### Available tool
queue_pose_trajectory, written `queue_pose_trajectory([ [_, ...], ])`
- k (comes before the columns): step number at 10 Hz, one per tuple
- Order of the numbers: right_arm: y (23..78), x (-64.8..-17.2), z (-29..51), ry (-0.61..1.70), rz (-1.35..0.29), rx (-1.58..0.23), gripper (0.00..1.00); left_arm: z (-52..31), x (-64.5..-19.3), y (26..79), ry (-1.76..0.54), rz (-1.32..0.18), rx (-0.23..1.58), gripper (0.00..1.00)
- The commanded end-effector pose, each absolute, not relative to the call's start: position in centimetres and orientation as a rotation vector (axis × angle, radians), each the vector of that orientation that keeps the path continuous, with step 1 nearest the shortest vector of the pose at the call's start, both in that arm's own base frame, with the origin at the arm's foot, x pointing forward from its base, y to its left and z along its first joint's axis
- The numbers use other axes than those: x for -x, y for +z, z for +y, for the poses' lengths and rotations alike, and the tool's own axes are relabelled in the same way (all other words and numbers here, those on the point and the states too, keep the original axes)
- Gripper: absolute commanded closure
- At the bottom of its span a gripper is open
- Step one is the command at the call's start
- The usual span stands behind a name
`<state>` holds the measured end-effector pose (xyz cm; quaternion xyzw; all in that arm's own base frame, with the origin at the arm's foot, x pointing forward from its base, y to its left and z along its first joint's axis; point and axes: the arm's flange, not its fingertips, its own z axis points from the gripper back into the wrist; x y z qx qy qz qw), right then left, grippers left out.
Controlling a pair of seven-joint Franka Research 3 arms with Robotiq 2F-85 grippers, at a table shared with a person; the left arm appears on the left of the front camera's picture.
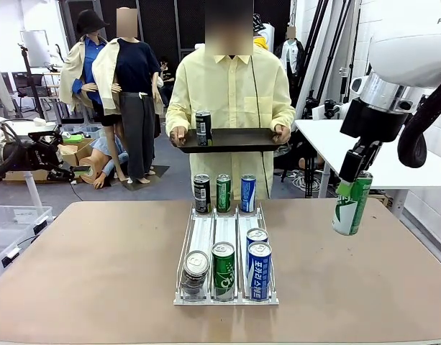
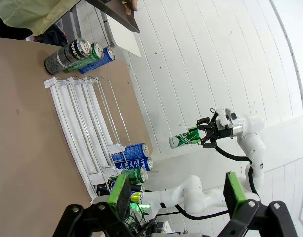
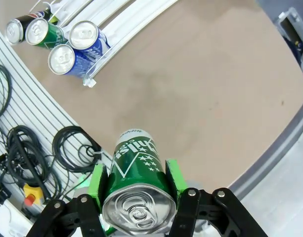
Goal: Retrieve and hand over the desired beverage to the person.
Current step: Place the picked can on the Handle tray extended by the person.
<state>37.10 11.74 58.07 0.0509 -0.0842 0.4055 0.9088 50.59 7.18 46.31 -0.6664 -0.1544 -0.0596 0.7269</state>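
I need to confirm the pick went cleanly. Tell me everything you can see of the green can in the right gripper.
The green can is a tall, slim metal can with white print and a silver pull-tab top. The right gripper is shut on it, green pads pressing opposite sides near the top. It hangs slightly tilted in the air above the table's right edge, touching nothing else.

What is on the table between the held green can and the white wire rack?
Nothing: in the front view, bare brown tabletop separates the green can from the white wire rack.

The right arm (image 1: 403, 65) is glossy white with a silver wrist ring, a thick black cable looping at 3 o'clock, and a black hand (image 1: 357, 169) with green pads (image 3: 98, 180). The person (image 1: 229, 108) wears a loose pale-yellow buttoned shirt with long sleeves.
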Motion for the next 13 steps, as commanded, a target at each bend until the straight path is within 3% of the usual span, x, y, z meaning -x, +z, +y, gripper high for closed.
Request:
queue_pose_trajectory([
  [1,58.42,-37.14,11.72,0.831,-0.172,-0.100,1.00,7.17,-50.42,46.45,-0.129,-0.347,1.460,0.00],
  [13,58.42,-37.14,11.72,0.831,-0.172,-0.100,1.00,7.17,-50.42,46.45,-0.129,-0.347,1.460,0.00],
])
